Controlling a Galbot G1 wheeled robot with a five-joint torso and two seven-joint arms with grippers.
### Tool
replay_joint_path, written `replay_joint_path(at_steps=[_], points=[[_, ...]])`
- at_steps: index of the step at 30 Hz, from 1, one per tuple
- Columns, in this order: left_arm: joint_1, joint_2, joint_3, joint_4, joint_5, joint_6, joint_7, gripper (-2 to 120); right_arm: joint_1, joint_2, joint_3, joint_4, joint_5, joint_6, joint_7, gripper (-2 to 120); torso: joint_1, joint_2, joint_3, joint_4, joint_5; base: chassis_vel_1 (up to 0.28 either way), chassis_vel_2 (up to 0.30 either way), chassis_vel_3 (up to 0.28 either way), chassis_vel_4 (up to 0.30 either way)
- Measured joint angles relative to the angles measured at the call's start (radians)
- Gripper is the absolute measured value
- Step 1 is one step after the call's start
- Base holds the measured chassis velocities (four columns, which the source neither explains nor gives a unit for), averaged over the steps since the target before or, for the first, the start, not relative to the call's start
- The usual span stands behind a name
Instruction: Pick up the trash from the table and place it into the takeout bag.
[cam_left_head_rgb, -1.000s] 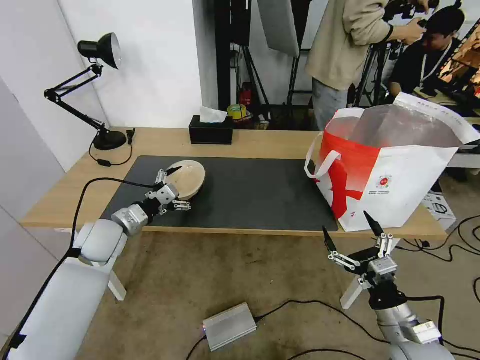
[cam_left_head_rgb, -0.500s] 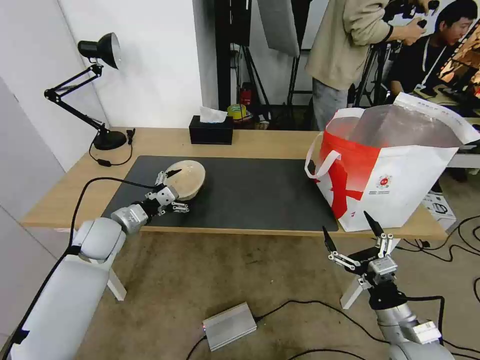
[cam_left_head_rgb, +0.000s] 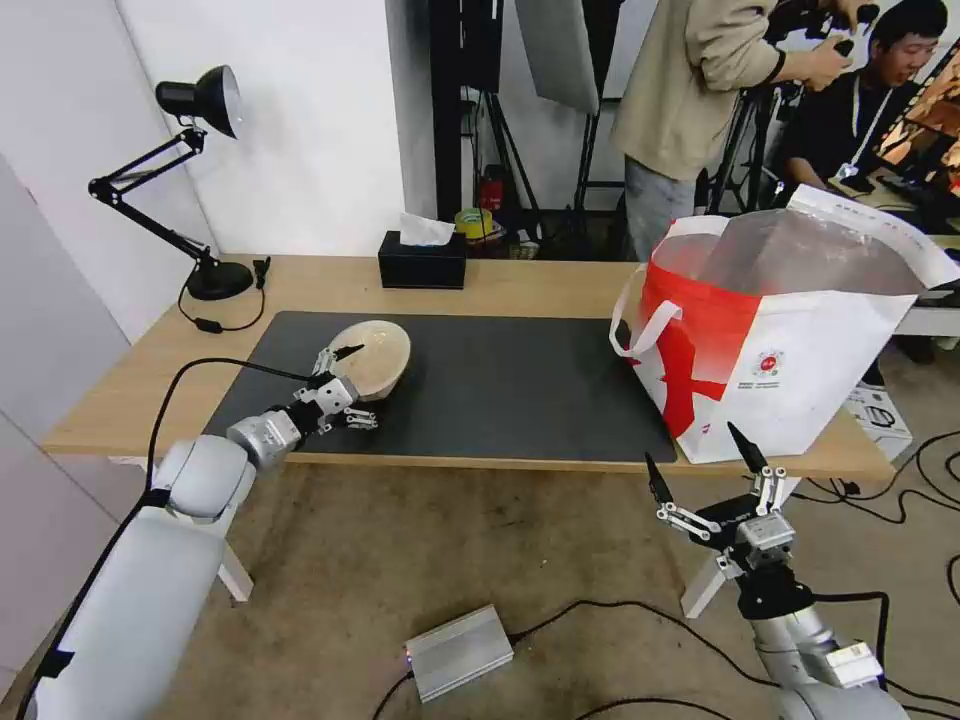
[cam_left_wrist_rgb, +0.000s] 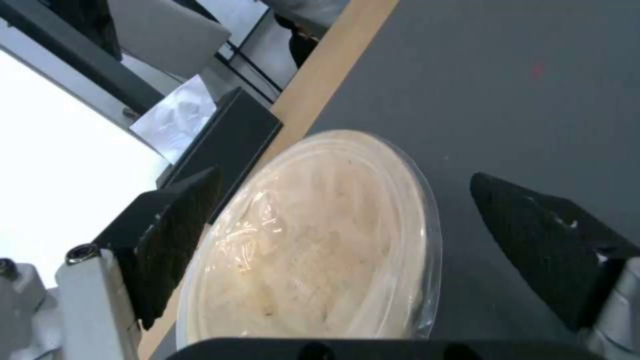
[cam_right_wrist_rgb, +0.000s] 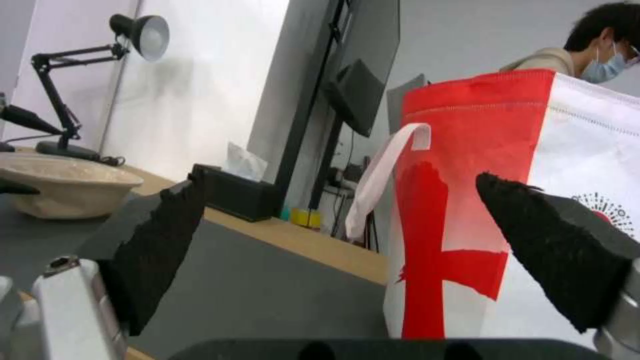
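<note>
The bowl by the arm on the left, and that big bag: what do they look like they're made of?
The bowl looks like beige moulded pulp or thin plastic, matte outside; the left wrist view shows a clear glossy film or lid over it, so I can't be sure. The bag looks like white and red non-woven fabric with visible stitching, lined in shiny silver foil.

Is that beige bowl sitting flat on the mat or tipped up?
Sitting flat. The beige bowl stands upright on the dark mat, between the open fingers of the left tool.
</note>
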Motion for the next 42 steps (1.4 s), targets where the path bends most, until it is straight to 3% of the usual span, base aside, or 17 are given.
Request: replay_joint_path(at_steps=[25, 42], points=[[-0.077, -0.024, 0.032, 0.098, 0.062, -0.026, 0.021, 100, 0.0, 0.0, 0.0, 0.0, 0.0, 0.0, 0.0, 100, 0.0, 0.0, 0.0, 0.0, 0.0, 0.0, 0.0, 0.0, 0.0], [-0.069, -0.022, 0.012, 0.115, 0.07, -0.038, 0.022, 100, 0.0, 0.0, 0.0, 0.0, 0.0, 0.0, 0.0, 100, 0.0, 0.0, 0.0, 0.0, 0.0, 0.0, 0.0, 0.0, 0.0]])
